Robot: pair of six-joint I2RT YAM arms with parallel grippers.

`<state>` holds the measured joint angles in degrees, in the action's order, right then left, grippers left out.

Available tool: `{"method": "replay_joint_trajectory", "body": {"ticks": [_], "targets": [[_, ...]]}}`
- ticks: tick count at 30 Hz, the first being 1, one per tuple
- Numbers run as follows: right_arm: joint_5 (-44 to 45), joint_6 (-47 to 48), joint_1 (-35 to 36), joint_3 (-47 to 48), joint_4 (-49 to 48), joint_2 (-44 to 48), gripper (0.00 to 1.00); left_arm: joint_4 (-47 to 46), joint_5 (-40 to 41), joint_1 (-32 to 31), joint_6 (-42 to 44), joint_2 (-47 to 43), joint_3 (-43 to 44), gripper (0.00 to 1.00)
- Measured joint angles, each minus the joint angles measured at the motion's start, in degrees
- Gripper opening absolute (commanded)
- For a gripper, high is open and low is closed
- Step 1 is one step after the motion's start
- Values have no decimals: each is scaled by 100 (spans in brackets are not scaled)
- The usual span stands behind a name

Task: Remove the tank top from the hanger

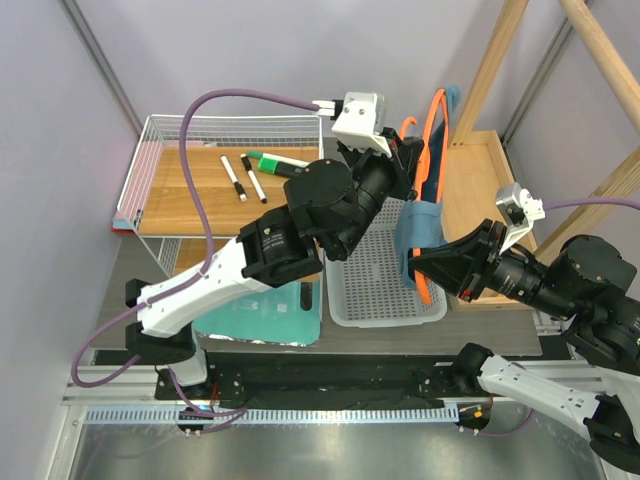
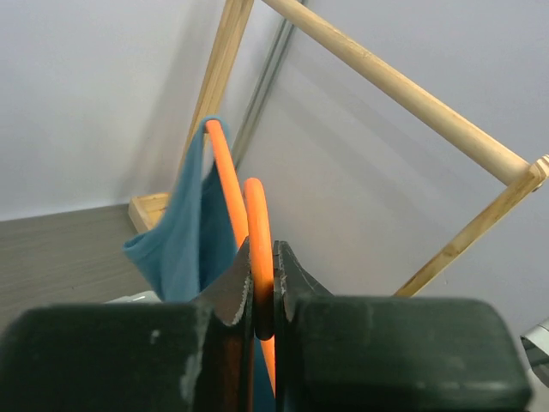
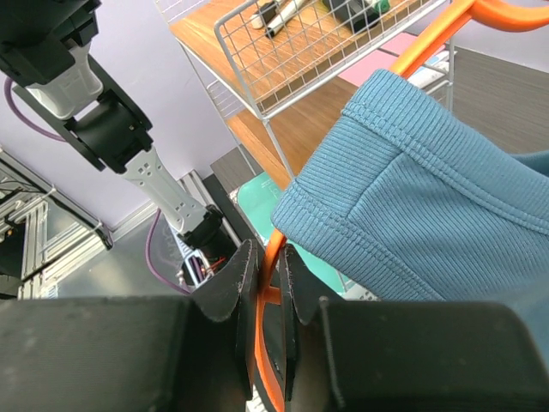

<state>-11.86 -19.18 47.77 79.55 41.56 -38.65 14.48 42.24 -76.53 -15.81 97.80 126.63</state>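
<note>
You have the white basket (image 1: 385,318) at the table's middle. Over its right edge the tank top (image 1: 420,235) drapes on the hanger (image 1: 433,130), which stands on edge in the air. Your left gripper (image 2: 262,266) pinches the hanger by its orange hook. Your right gripper (image 3: 268,266) pinches its near end, just under the fabric.

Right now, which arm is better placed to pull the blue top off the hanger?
Probably the right. The right end effector is clamped on the hanger directly beside the tank top, so the fabric is close. The left end effector grips the hanger by its hook and could steady it.
</note>
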Motion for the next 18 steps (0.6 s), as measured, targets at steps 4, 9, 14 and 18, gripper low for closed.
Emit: {"method": "replay_joint_trajectory", "body": {"ticks": [4,9,14,18], "targets": [[35,0,0,0,11,0,2,-4,42,-13,-70,63,66,0],[42,2,0,0,11,-2,27,11,61,-22,-151,83,107,0],[168,-37,0,68,59,-4,49,151,59,-22,-177,76,81,0],[704,-70,0,455,461,-20,52,282,-61,-28,-216,-15,-122,0]]}}
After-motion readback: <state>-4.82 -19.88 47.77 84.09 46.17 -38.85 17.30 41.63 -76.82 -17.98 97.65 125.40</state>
